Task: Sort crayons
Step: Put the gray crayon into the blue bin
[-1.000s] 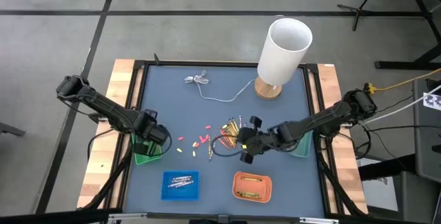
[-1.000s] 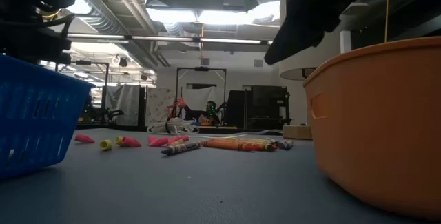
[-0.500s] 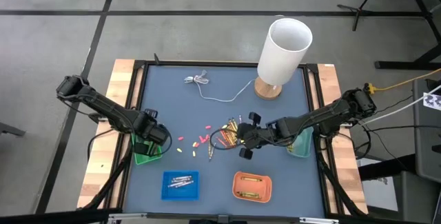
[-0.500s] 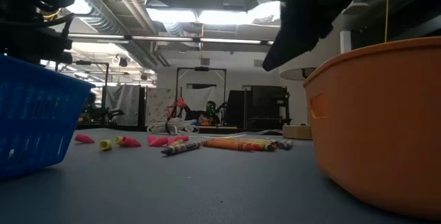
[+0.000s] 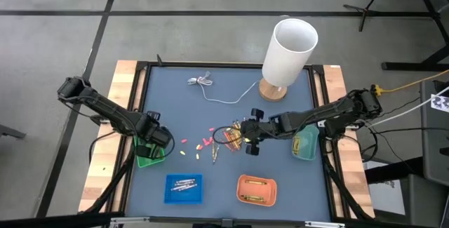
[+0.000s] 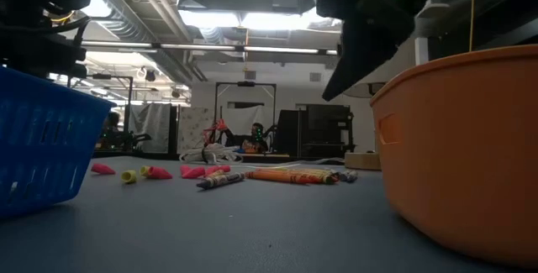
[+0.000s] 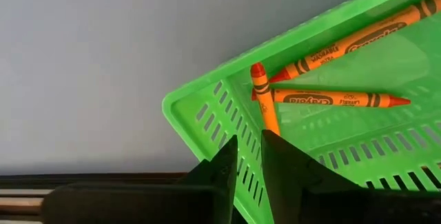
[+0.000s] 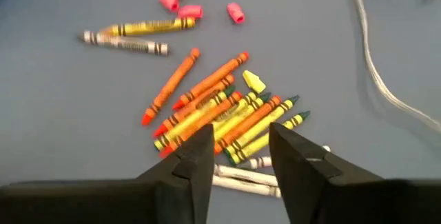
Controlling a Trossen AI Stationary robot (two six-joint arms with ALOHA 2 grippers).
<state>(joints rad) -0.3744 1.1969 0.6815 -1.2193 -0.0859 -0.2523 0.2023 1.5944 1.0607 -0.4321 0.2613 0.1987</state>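
Crayons [image 8: 220,117]: heap on mat just ahead of my right pincer [image 8: 238,158], now opening. Next pick looks ready. Farther off, left pincer [image 7: 249,165] hovers over green tray [image 7: 207,114].

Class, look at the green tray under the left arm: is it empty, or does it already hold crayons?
Not empty. The left wrist view shows the green tray holding three orange crayons; one lies beyond the left claw's fingertips.

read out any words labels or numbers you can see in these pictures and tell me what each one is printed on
"Crayola", faintly: wrapper of an orange crayon in the green tray.
Wrapper print on the crayon pile: too small to read.
Trays, white cylinder: no text visible.
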